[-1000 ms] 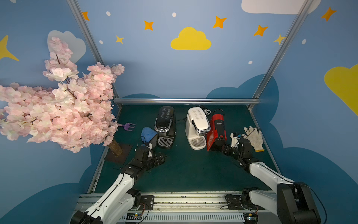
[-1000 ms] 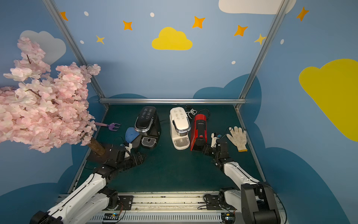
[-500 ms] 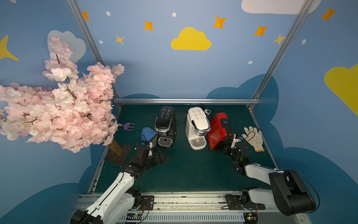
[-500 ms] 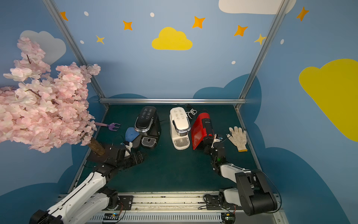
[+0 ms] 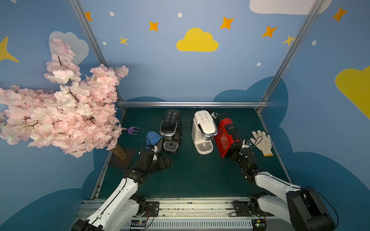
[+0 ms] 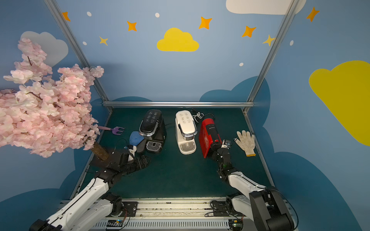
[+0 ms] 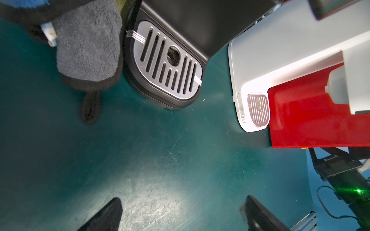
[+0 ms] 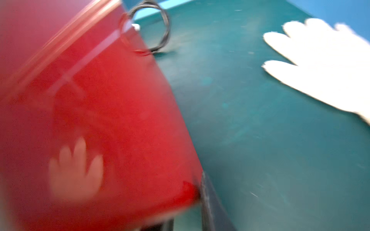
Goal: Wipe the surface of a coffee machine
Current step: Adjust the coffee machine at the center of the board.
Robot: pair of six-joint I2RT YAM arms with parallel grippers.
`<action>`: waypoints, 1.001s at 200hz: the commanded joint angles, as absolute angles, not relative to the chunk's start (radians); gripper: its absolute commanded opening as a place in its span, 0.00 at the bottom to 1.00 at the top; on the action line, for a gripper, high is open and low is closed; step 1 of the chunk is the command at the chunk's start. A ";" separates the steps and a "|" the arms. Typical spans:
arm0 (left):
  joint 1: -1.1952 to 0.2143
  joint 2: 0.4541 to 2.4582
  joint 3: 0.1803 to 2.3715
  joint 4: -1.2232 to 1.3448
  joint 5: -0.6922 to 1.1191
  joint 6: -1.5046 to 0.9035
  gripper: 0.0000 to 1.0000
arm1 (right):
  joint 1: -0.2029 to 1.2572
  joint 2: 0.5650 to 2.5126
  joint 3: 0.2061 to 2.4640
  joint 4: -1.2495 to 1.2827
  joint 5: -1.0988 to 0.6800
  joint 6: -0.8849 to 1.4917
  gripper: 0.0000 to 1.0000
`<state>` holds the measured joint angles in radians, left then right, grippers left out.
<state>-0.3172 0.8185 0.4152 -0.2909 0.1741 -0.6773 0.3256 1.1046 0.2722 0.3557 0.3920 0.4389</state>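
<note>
1. While your left gripper (image 7: 182, 198) hangs low over the green table (image 5: 200, 180) in front of the black coffee machine (image 5: 170, 124), its fingers stand wide apart with nothing between them.
2. Your blue cloth (image 5: 153, 138) lies on the table against that machine's left side, just beyond the left gripper and not touched by it.
3. You have the white coffee machine (image 5: 204, 128) standing upright in the middle of the row.
4. Your red coffee machine (image 5: 226, 138) is tilted in both top views, its top leaning away from the white one close beside it.
5. Your right gripper (image 5: 237, 152) sits at the red machine's lower front end. The wrist view is blurred, so you cannot tell whether the jaws are clamped on the machine or only pressed against it.
6. You will find a white glove (image 5: 261, 141) flat on the table right of the red machine, and a purple fork (image 5: 133, 131) by the blossom tree (image 5: 60, 112).
</note>
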 commanded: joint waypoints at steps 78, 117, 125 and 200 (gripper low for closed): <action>-0.320 0.791 0.430 -0.326 0.154 -0.647 0.97 | 0.339 1.045 0.368 0.332 0.657 0.513 0.00; -0.320 0.804 0.448 -0.347 0.153 -0.635 0.97 | 0.363 1.148 0.401 0.364 0.621 0.526 0.00; -0.319 0.797 0.455 -0.372 0.133 -0.631 0.98 | 0.364 1.140 0.399 0.357 0.610 0.532 0.00; -0.109 0.778 0.489 -0.442 0.081 -0.602 0.98 | 0.360 0.950 0.390 0.095 0.518 0.592 0.50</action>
<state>-0.1814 0.7479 0.4587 -0.4278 0.0689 -0.6243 0.3622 1.0039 0.3725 0.2092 0.5880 0.5652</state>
